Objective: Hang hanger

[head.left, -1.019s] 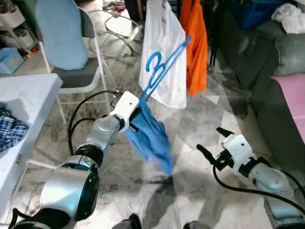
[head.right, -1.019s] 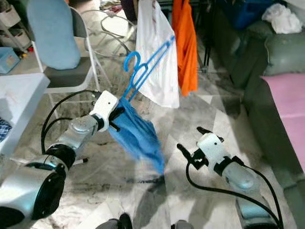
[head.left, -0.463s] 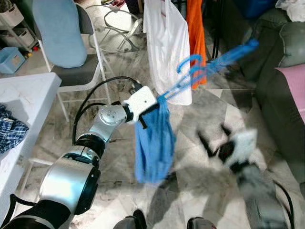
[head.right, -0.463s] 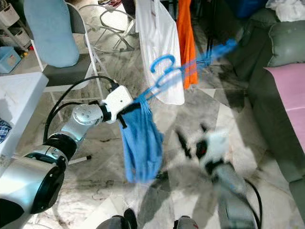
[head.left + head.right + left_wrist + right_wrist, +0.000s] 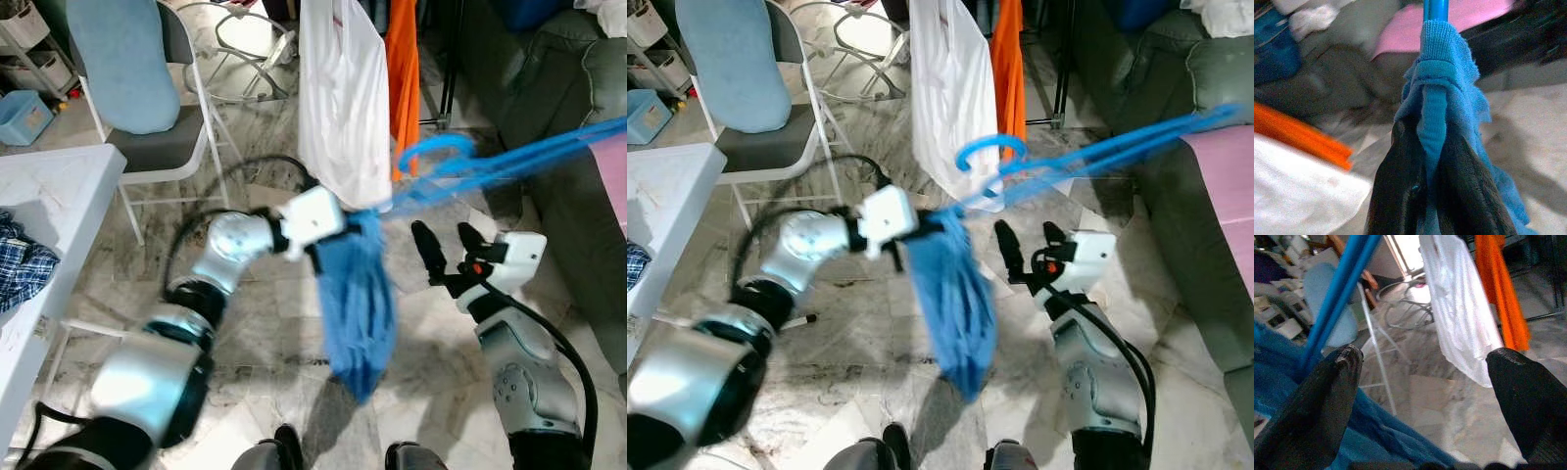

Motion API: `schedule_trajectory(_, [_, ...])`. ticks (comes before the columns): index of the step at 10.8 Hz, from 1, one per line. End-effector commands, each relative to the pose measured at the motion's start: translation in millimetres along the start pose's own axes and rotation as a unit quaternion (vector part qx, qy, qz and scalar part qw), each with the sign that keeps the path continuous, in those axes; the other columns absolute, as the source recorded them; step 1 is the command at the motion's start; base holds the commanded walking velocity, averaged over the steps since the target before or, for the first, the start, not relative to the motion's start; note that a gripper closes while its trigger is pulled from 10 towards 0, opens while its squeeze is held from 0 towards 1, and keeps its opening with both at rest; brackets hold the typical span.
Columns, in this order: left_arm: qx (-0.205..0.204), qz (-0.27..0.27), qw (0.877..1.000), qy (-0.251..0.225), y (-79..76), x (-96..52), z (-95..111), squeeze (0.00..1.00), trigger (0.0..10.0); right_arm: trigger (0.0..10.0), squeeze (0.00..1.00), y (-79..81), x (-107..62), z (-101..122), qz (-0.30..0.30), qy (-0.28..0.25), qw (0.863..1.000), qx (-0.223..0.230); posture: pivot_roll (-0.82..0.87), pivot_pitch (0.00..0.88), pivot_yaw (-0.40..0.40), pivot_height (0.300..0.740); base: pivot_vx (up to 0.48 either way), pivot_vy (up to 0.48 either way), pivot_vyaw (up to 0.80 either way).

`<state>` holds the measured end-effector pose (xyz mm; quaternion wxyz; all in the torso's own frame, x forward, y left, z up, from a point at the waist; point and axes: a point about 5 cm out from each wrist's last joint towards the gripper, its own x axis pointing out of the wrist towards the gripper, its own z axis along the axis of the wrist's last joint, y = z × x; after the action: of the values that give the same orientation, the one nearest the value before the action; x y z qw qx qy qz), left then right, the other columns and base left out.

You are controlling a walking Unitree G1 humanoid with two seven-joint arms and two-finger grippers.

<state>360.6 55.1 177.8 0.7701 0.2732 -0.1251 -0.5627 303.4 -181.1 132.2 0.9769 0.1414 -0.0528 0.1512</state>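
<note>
A blue plastic hanger (image 5: pixel 490 168) with a blue cloth (image 5: pixel 360 294) draped on it is held in the air in front of me. My left gripper (image 5: pixel 338 227) is shut on the hanger's end, through the cloth (image 5: pixel 1442 98). The hanger points to the right, its hook (image 5: pixel 431 149) turned upward, and the cloth hangs down below it. My right gripper (image 5: pixel 446 247) is raised just below the hanger bar with its fingers (image 5: pixel 1327 396) wide open and nothing between them. The blue bar (image 5: pixel 1334 293) passes close above one finger.
A white garment (image 5: pixel 343 93) and an orange one (image 5: pixel 402 69) hang on a rack behind the hanger. A folding chair (image 5: pixel 147 88) stands at the left, a white table (image 5: pixel 49 206) with a plaid cloth beside it. A dark sofa (image 5: pixel 568 108) stands at the right.
The left arm swung the hanger rightward and flatter, with the cloth swinging under it. The right gripper rose from low on the right to just under the hanger.
</note>
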Motion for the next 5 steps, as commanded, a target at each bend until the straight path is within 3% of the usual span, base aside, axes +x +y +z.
schedule_trajectory(1, [0.008, -0.003, 1.000, -0.019, -0.2, -2.4, 3, 0.00, 10.0, 10.0, 0.00, 8.2, 2.3, -3, 0.022, 0.008, 1.000, 0.016, -0.26, 0.221, 0.151, 0.740, 0.000, 0.000, 0.00])
schedule_trajectory(3, [0.014, -0.009, 1.000, -0.019, -2.9, -1.9, 2, 0.00, 10.0, 10.0, 0.00, 19.5, -2.4, -8, 0.068, 0.029, 0.997, 0.029, -0.27, 0.221, 0.151, 0.740, 0.000, 0.000, 0.00])
schedule_trajectory(5, [0.015, 0.002, 0.999, -0.039, 3.6, 0.8, 11, 0.00, 10.0, 10.0, 0.00, 22.8, -10.0, -16, 0.090, 0.051, 0.994, 0.041, -0.27, 0.224, 0.156, 0.740, 0.000, 0.000, 0.00])
